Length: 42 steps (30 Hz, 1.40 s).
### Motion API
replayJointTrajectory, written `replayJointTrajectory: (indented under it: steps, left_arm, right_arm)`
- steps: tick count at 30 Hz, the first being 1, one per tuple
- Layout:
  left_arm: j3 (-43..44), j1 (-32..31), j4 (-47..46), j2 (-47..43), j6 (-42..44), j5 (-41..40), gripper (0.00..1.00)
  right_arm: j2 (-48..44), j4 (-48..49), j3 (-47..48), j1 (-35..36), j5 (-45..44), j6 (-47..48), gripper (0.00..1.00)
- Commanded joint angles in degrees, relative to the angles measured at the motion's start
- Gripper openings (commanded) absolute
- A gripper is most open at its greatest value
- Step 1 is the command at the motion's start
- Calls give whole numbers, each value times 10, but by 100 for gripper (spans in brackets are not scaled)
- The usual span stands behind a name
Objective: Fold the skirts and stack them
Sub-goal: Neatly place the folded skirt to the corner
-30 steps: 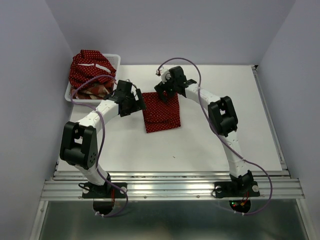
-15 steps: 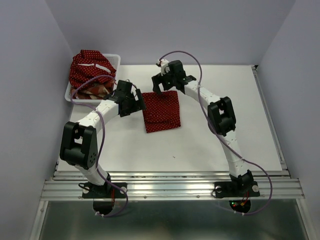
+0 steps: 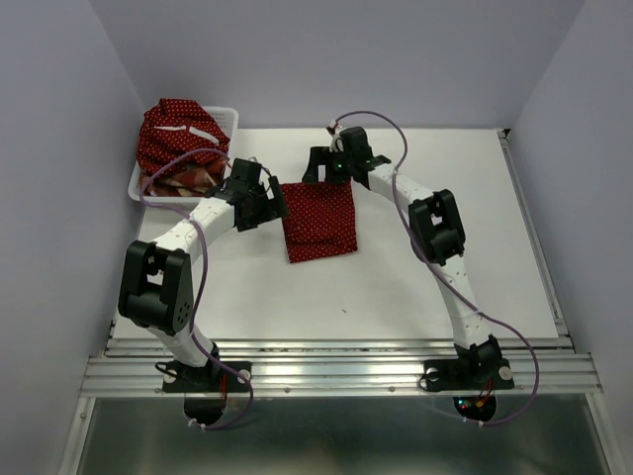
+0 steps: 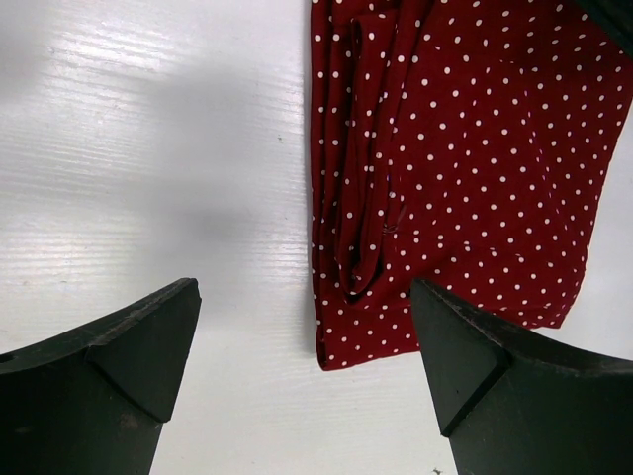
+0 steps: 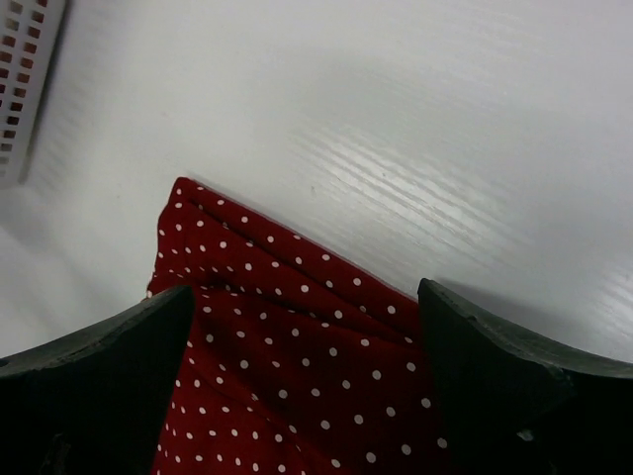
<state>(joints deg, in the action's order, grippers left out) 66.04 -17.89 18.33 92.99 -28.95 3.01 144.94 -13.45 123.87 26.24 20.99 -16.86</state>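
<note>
Here a folded skirt (image 3: 319,220), dark red with small white dots, lies flat on the white worktop (image 3: 376,287) between the two arms, roughly in the middle and a little towards the far side. It forms a tidy upright rectangle.

The left gripper (image 3: 276,203) sits at the skirt's left edge. In the left wrist view the left gripper (image 4: 302,289) is spread wide: one finger is over bare worktop, the other over the dotted cloth (image 4: 475,168), and the layered folds of the edge run down between them to a near corner. The fingers do not touch the cloth.

The right gripper (image 3: 323,168) is at the skirt's far edge. Seen from its own wrist camera, the right gripper (image 5: 305,289) is also spread wide, with the far edge and one far corner of the skirt (image 5: 287,366) lying between the fingers; it grips nothing.

At the far left corner of the worktop stands a white mesh basket (image 3: 229,119). A second dotted skirt (image 3: 173,129) is heaped loosely on top in it, and a checked skirt (image 3: 183,180) shows beneath, at the near side. A corner of the basket (image 5: 25,69) appears in the right wrist view.
</note>
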Motion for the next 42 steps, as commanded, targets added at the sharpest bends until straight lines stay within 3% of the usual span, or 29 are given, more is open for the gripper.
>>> replayJointTrajectory:
  steps: [1, 12, 17, 24, 30, 34, 42]
  left_arm:
    - [11, 2, -5, -29, 9, 2, 99]
    - [0, 2, -13, -35, 10, 12, 99]
    - [1, 2, -15, -34, 10, 15, 99]
    - [3, 2, -10, -33, 9, 7, 99]
    - [5, 2, -9, -31, 8, 6, 98]
    - [7, 3, -7, -29, 8, 7, 98]
    - [6, 2, -5, -35, 7, 1, 98]
  right_arm:
    - [-14, 37, -38, -14, 22, -87, 100]
    - [-122, 69, -212, -37, 40, -100, 100]
    - [-219, 128, -371, -37, 88, -106, 100]
    - [-344, 178, -561, -37, 25, -144, 100]
    - [-432, 237, -701, -29, 71, -196, 100]
    - [-462, 205, -715, -1, 67, -168, 100]
    - [-491, 136, -661, 0, -86, -114, 100]
